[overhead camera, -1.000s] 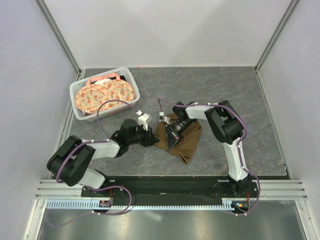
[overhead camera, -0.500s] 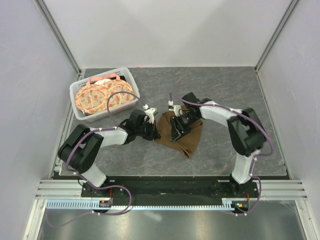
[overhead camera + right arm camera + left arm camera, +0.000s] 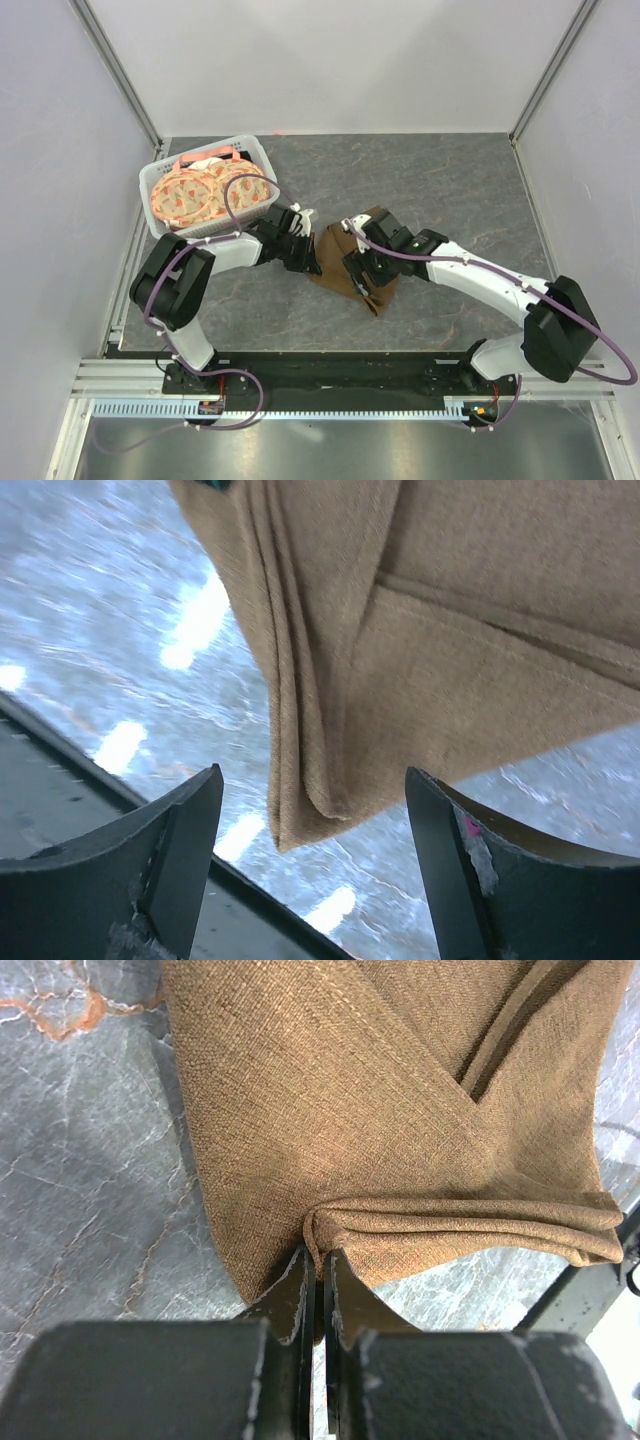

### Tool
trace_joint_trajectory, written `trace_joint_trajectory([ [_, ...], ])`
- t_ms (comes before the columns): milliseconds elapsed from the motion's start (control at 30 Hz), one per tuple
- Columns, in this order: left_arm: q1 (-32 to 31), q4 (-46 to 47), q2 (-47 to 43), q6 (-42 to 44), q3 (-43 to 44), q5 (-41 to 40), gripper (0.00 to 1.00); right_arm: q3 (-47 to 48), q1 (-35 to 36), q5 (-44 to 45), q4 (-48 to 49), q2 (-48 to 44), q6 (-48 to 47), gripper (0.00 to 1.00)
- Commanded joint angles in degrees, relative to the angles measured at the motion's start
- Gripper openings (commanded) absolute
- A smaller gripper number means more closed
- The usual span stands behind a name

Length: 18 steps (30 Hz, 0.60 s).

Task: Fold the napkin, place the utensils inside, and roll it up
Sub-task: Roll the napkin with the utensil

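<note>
Since one second earlier, the right gripper had risen from the napkin, opening, and the left gripper (image 3: 320, 1272) had advanced to the napkin (image 3: 330, 262). The left gripper was closed, pinching a doubled fold at the napkin's left edge. The right gripper (image 3: 315, 777) stood open above the napkin's near end, its jaws not pressing the cloth. The napkin lay mid-worktop. It was plain brown and coarse-woven, folded into overlapping layers with a hem line showing.

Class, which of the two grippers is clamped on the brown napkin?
The left gripper: its jaws are shut on a fold of the napkin, while the right gripper stands wide open, holding nothing.
</note>
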Motion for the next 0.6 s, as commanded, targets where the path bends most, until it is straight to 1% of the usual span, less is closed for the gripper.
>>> trace_joint_trajectory([
  [0,1.04,-7.92,2.44,-0.53,2.09,-0.29,0.02,-0.13,5.53,12.16,-4.19,2.21,1.32,0.82],
  [167,2.01,-9.33,2.97,-0.7,2.8,-0.29,0.02,-0.39,11.34,14.98,-4.99,4.67,1.15,0.8],
  [267,2.18,-9.6,3.24,-0.79,3.07,-0.2,0.02,-0.48,13.54,16.65,-5.69,6.16,1.15,0.78],
  [500,2.45,-10.3,3.68,-0.53,3.86,-0.11,0.02,0.57,16.63,19.2,-6.65,11.44,0.62,0.75],
  [533,2.53,-10.47,3.59,-0.62,3.94,-0.11,0.02,0.75,16.63,19.73,-7.18,12.14,0.62,0.74],
  [567,2.62,-10.56,3.68,-0.53,4.12,-0.2,0.02,0.92,16.71,20.77,-7.44,13.45,0.62,0.71],
])
